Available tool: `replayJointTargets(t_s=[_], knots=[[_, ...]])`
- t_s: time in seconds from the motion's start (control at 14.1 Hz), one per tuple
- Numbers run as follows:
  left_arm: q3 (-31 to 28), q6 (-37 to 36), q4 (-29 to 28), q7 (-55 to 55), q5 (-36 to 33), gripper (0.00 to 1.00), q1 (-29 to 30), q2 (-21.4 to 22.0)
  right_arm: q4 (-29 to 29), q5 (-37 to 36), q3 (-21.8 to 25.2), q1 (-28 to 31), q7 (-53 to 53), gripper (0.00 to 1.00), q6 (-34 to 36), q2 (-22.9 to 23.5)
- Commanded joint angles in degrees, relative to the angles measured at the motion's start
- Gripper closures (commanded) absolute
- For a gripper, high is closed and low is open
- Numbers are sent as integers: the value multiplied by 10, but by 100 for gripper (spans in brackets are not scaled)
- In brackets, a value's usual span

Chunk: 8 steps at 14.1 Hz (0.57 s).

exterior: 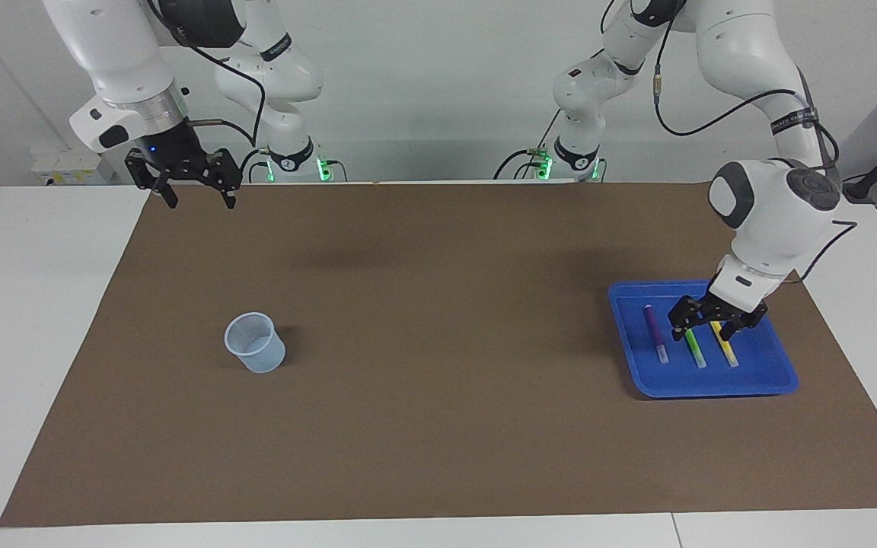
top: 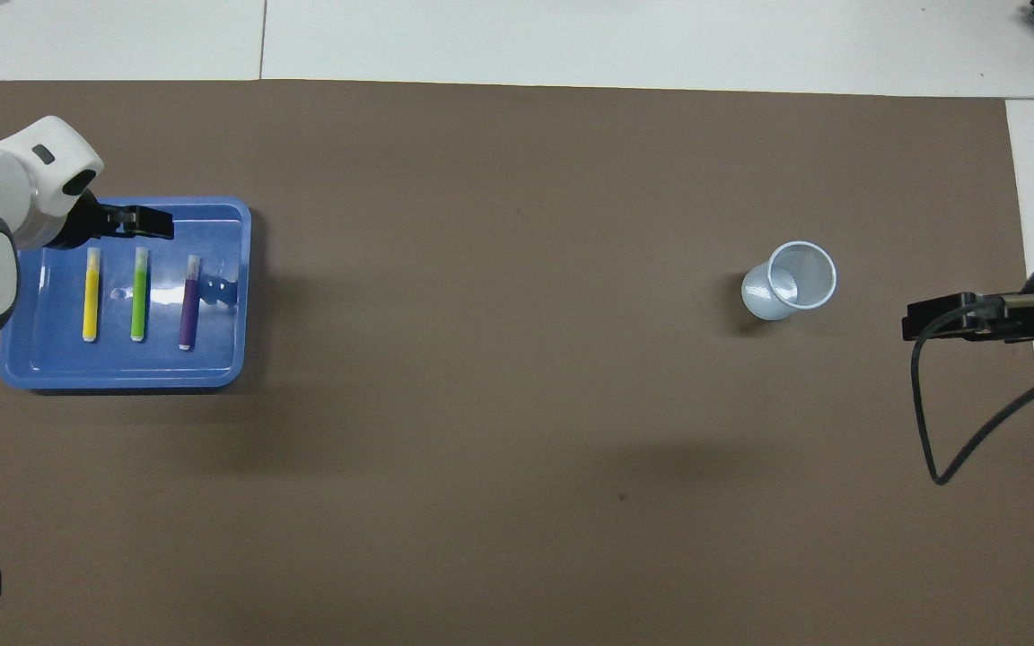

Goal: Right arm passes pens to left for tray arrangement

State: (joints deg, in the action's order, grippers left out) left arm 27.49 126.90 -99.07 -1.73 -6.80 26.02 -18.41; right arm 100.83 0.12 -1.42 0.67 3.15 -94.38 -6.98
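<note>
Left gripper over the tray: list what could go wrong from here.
1. The left gripper, open, hangs well above the green pen and yellow pen; lowering it again could knock them askew.
2. The purple pen, lying loose in the blue tray, could roll if the tray is bumped.

surface (exterior: 43,304): white | mat (exterior: 438,396): brown, covers middle | on mat: blue tray (exterior: 712,384), clear cup (exterior: 255,342), well apart

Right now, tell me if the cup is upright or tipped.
Upright: the cup stands on the mat mouth up, its side wall visible in the overhead view.
</note>
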Motion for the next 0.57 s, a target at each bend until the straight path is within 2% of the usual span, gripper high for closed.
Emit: replayJointTargets(t_s=[0.0, 0.14, 0.28, 0.36, 0.5], knots=[[4, -38, 50, 11, -12, 1, -4, 22, 8, -5, 3, 4, -6, 0, -6, -6], [2, -53, 64, 12, -12, 1, -4, 47, 3, -5, 3, 9, -6, 0, -18, -4], [0, -101, 64, 13, -15, 1, 2, 99, 2, 1, 3, 20, -7, 0, -59, -4], [0, -126, 63, 14, -14, 1, 1, 129, 1, 5, 2, 25, -8, 0, -63, -4], [2, -174, 63, 15, -9, 1, -1, 165, 2, 5, 0, 21, -10, 0, -63, -9]])
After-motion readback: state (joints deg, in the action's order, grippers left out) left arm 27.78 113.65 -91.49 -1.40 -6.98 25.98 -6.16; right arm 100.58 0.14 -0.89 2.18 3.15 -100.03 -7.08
